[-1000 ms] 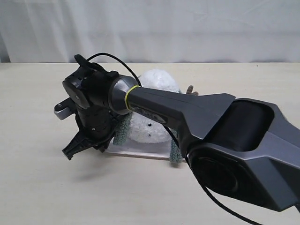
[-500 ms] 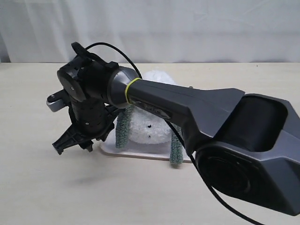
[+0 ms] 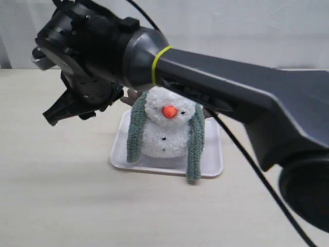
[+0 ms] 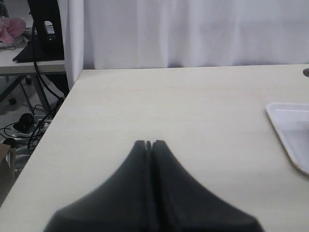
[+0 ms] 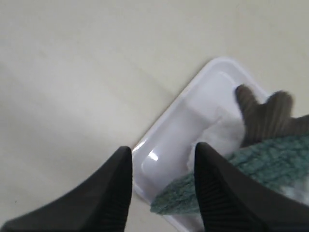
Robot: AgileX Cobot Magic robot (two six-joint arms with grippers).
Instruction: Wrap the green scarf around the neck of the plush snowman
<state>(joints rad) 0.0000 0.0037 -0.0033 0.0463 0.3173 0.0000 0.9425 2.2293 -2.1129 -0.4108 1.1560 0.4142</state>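
We see the green scarf [image 3: 195,144] draped on the upright plush snowman [image 3: 164,136], ends pointing 6 o'clock; right gripper [image 5: 163,150] gapes empty, left gripper [image 4: 149,143] closed.

White tray [image 4: 288,137] cut off, plush snowman [image 5: 264,115] mostly cropped

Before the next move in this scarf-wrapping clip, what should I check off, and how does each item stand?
1. Plush snowman upright on the white tray: ok.
2. Green scarf draped on it, both ends hanging down the front: ok.
3. Ends crossed at the neck: not ok, they hang apart.
4. Scarf seated in the crease behind: cannot tell, hidden.
5. Right gripper open, empty, off to the snowman's side: ok.
6. Left gripper shut, empty, over the table: ok.
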